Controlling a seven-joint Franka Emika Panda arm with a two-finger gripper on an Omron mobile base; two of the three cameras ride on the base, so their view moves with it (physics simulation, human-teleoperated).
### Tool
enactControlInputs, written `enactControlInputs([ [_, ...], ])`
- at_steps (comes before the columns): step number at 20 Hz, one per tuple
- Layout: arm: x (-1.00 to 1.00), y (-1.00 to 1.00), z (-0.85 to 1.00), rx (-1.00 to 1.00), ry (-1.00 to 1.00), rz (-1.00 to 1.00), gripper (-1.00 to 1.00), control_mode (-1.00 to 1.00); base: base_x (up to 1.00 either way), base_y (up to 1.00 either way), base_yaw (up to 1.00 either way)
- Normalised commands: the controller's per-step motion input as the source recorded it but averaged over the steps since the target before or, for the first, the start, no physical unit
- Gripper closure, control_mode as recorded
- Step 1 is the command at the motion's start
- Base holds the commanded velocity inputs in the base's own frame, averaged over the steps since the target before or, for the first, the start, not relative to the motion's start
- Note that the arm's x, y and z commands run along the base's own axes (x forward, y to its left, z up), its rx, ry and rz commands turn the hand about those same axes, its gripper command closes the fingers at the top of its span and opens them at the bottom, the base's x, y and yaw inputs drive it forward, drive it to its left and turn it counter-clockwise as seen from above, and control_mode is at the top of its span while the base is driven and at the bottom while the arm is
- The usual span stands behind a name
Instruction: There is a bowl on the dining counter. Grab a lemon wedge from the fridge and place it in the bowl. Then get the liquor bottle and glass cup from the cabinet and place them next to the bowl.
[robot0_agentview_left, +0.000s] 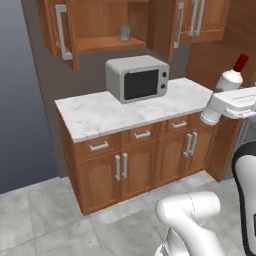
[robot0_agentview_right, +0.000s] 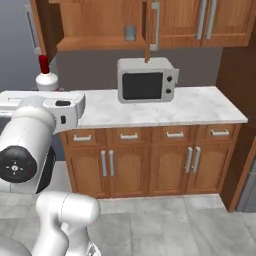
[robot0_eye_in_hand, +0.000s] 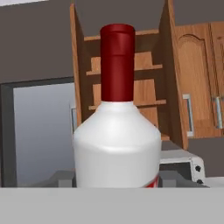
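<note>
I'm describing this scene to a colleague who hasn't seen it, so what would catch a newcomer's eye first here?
First the liquor bottle, white with a red cap, looming close and upright in the hand view; in the base views it stands up at the end of the arm, away from the counter. Next the grey microwave on the marble counter, and above it the open cabinet with a glass cup on its shelf.

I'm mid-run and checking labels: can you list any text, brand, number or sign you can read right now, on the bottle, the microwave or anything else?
No readable text anywhere.
liquor bottle: plain white body and red cap; only a sliver of its reddish band shows at the bottom, no lettering.
microwave: round knobs on its control panel, no legible markings.
glass cup on the cabinet shelf: plain.
</note>
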Motion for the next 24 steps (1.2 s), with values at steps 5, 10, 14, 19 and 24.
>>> enactControlInputs([
  [5, 0.00, 0.00, 0.00, 0.00, 0.00, 0.00, 1.00, 1.00, -0.80, 0.48, -0.51],
  [10, 0.00, 0.00, 0.00, 0.00, 0.00, 0.00, 1.00, 1.00, -0.89, 0.49, -0.49],
  [14, 0.00, 0.00, 0.00, 0.00, 0.00, 0.00, 1.00, 1.00, -1.00, 0.20, -0.38],
  [19, 0.00, 0.00, 0.00, 0.00, 0.00, 0.00, 1.00, 1.00, -1.00, 0.00, -0.28],
  [24, 0.00, 0.00, 0.00, 0.00, 0.00, 0.00, 1.00, 1.00, -1.00, -0.25, -0.21],
])
